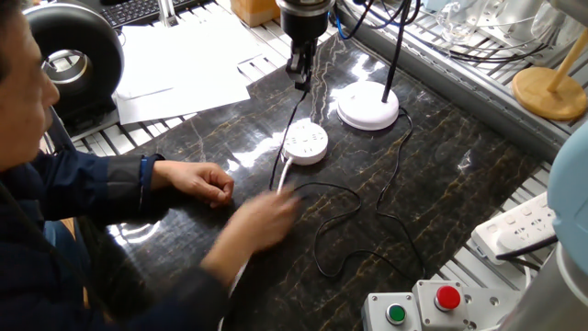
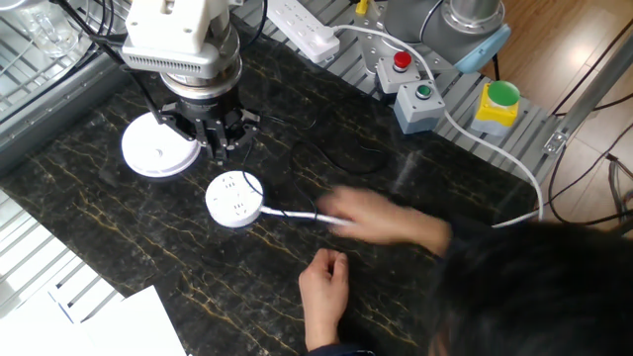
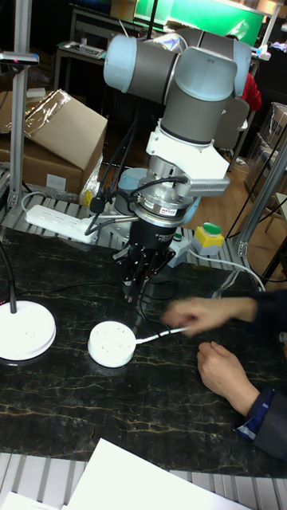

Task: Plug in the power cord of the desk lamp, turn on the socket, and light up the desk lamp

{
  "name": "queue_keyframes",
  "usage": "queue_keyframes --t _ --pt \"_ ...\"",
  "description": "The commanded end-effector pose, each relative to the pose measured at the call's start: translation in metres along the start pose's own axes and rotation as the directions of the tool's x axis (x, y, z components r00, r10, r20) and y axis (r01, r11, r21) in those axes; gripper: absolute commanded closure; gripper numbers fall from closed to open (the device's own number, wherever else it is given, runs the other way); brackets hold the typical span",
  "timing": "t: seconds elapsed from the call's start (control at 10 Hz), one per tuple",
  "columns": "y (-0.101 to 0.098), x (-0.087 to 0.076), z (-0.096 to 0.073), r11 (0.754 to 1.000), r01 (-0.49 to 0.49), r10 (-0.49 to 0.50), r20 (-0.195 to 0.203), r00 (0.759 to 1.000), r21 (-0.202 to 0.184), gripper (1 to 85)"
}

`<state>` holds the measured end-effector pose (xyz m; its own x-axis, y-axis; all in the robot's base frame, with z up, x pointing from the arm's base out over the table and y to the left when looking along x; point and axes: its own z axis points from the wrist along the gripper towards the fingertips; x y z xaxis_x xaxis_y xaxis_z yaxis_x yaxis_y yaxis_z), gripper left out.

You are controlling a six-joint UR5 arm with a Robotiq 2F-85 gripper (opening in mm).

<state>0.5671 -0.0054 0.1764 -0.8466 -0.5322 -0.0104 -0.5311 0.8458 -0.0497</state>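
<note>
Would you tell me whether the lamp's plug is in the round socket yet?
Not yet: the socket shows bare holes, and the tool holds the power cord above it.

white socket [image 1: 305, 143], white lamp base [image 1: 368, 106], thin black power cord [image 1: 342, 213]; desk [image 1: 441, 165] dark, seemingly gold-veined marble.

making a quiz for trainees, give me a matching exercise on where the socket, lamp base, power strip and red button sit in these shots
Things:
1. socket
2. desk lamp base
3. power strip
4. red button

Places:
A. on the metal frame, beside the green button
B. at the far table edge, off the dark marble
C. just below the gripper, trailing a white cable
D. on the marble beside the gripper, black stem rising from it

Pairs: 1-C, 2-D, 3-B, 4-A
</note>
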Motion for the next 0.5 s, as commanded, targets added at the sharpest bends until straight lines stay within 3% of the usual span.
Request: queue_keyframes --t 0.0,0.4 --pt "-0.0026 -0.0058 -0.0006 1.0 -0.01 0.01 0.026 1.0 0.006 84.3" --pt "-0.0036 -0.0081 -0.0007 1.0 -0.026 0.026 0.035 0.999 0.009 84.3"
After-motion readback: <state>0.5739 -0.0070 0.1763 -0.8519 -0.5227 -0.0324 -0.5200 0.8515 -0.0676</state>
